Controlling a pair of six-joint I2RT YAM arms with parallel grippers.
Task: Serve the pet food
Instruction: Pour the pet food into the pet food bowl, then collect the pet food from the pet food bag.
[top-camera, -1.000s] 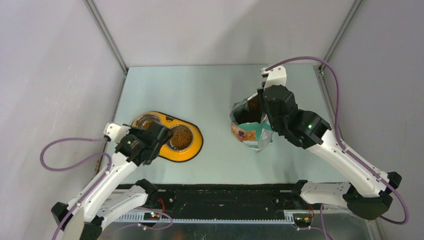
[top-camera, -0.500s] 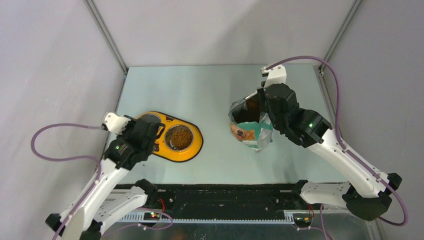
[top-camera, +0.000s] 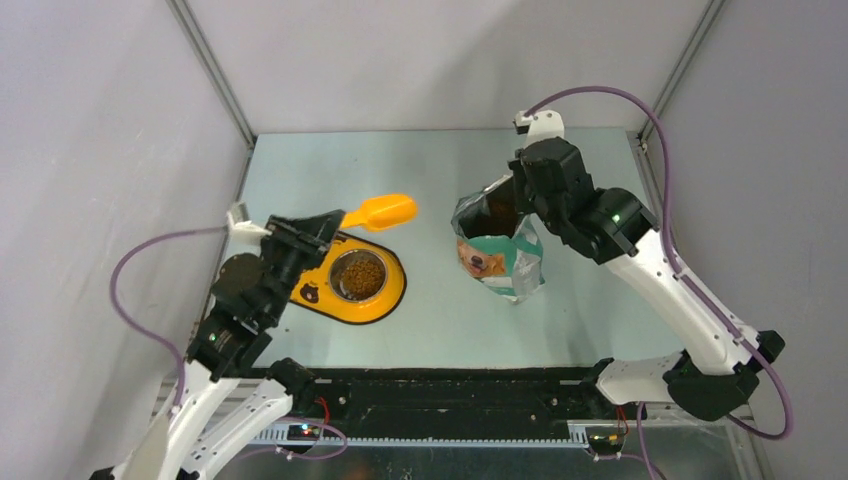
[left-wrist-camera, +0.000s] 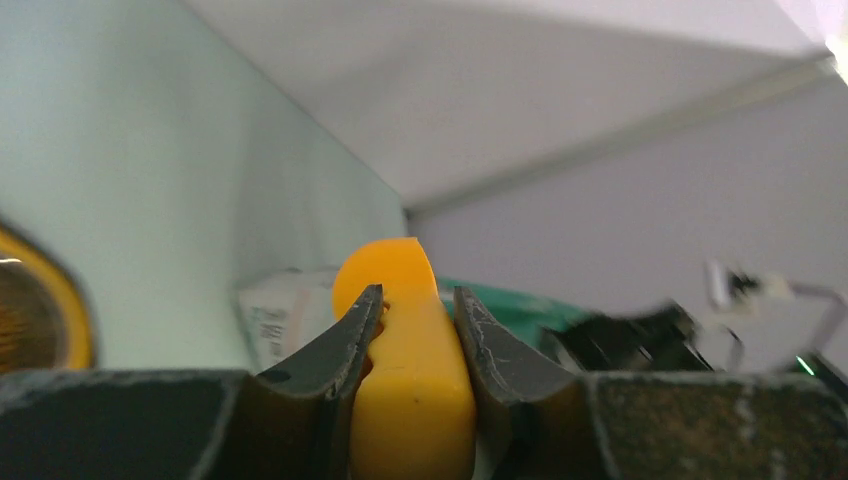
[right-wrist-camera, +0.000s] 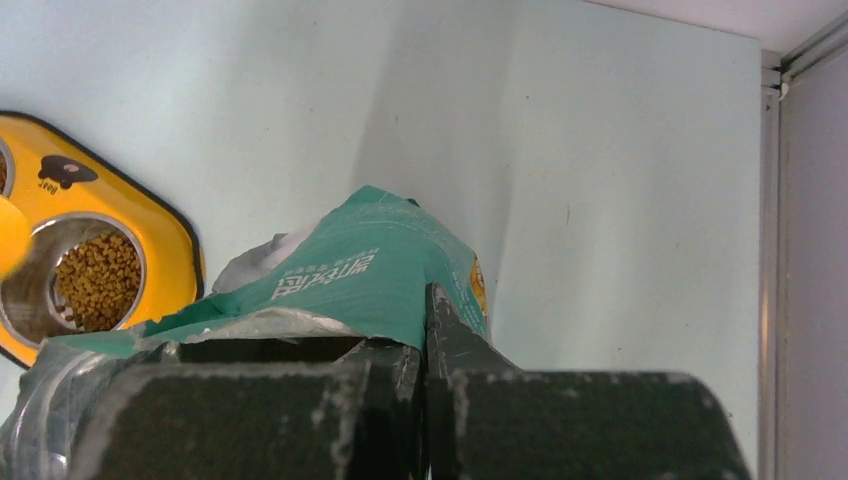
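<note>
The overhead camera is looking steeply down from behind the near edge, taking in the whole desk (top-camera: 400, 180). The left wrist camera is riding high, close on the orange scoop (left-wrist-camera: 410, 380), facing the bag (left-wrist-camera: 275, 320). The right wrist camera is gazing down over the bag's rim, sharing the yellow feeder (right-wrist-camera: 160, 225) and pet food (right-wrist-camera: 95, 280) with the overhead.

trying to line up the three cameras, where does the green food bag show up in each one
Top external: the bag stands right of centre.
Left wrist: the bag peeks out low centre, behind the orange scoop in the left gripper.
Right wrist: the bag fills the centre, rim pinched by the right gripper.
Shared landmark: the yellow feeder, left of the bag in every view.
</note>
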